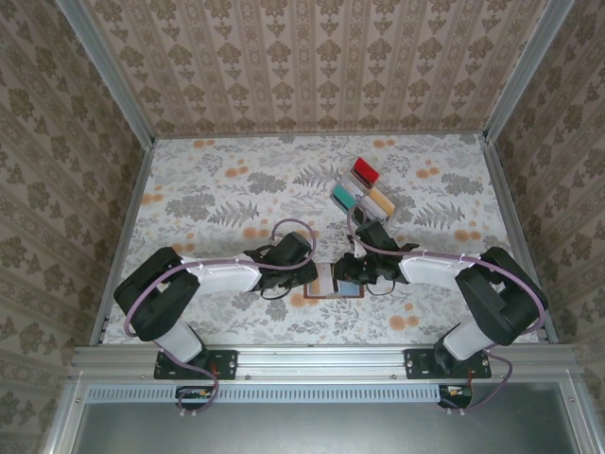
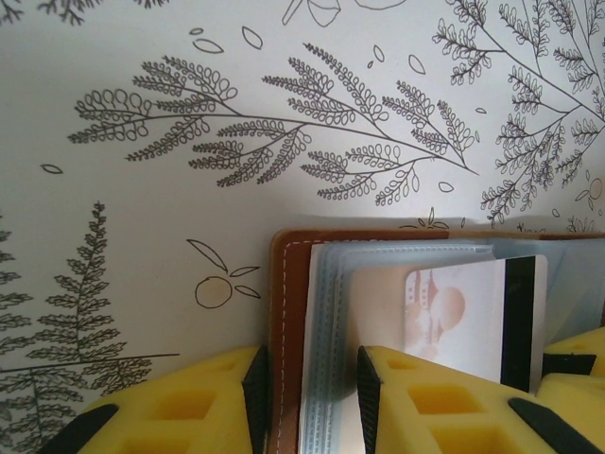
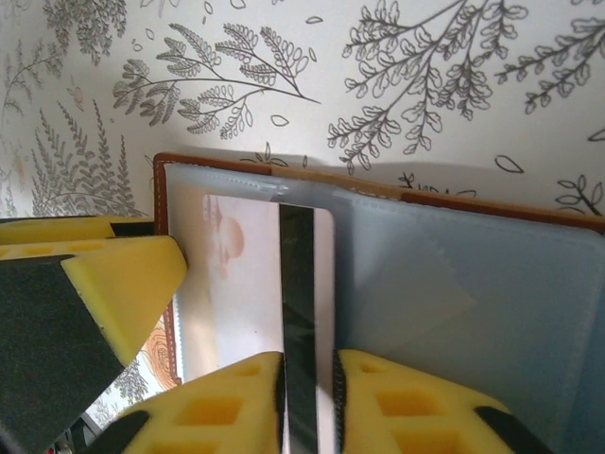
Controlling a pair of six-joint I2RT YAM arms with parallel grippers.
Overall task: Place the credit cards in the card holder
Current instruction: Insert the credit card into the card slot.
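Note:
The brown card holder [image 1: 324, 285] lies open on the table between both arms, its clear grey-blue pockets [image 3: 473, 303] facing up. A pale credit card [image 3: 255, 284] with a black stripe lies over the left pocket, its far part hazy under the clear sleeve [image 2: 378, 303]. My right gripper [image 3: 309, 397] is closing on the card's striped end. My left gripper [image 2: 310, 397] stands part open over the holder's left edge [image 2: 288, 322], brown cover and sleeve edges between its pads. In the top view the left gripper [image 1: 307, 274] and right gripper [image 1: 352, 274] nearly touch.
A clear rack [image 1: 364, 189] with red, teal and yellow pieces stands on the floral tablecloth behind the right arm. The left finger [image 3: 95, 284] sits close beside the card in the right wrist view. Patterned walls close in the table.

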